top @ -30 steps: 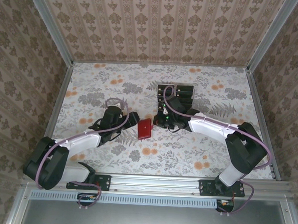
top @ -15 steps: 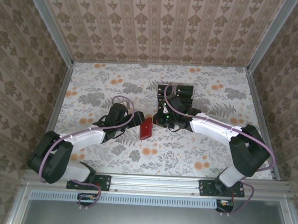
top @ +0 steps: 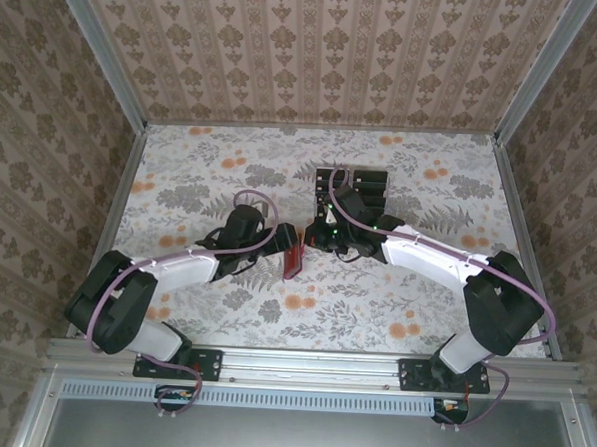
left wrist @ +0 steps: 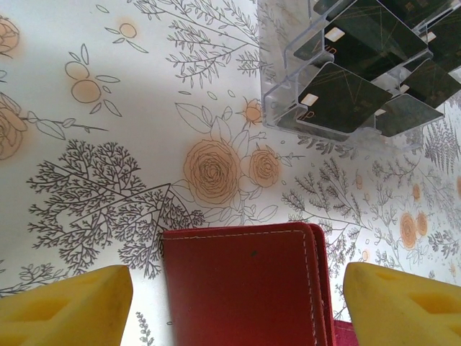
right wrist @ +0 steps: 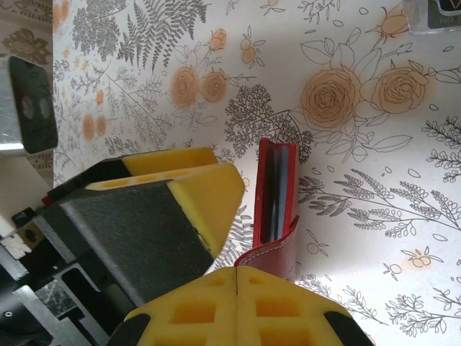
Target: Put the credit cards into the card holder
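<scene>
Near side: both arms reach in and meet mid-table. The left gripper (left wrist: 238,303) is open. Its yellow fingers (left wrist: 72,303) straddle the card holder (left wrist: 241,288), with a gap on each side, so no contact that I can see. The right gripper (right wrist: 238,277) is pressed fully together. The holder's flap runs into its fingertips, so I read that as a pinch on the flap edge. The holder stands on edge on the floral table (top: 181,177), cracked open, with the darker inside showing in the right wrist view.

Farther back: the credit cards (left wrist: 338,97) sit in the slots of a clear plastic tray (left wrist: 284,108), just beyond the holder and apart from it.

Progress: early, by my read. No card is in either gripper and none is visible in the holder. All the cards I can see are in the tray. Left to do is open the holder properly, then pick and insert each card.

Versus a second ago: the left arm has swung in from the left and now sits right at the holder, fingers spread wider. The holder showed its broad red face then and now reads as a thin strip from above. The right gripper has barely moved and is still clamped.
</scene>
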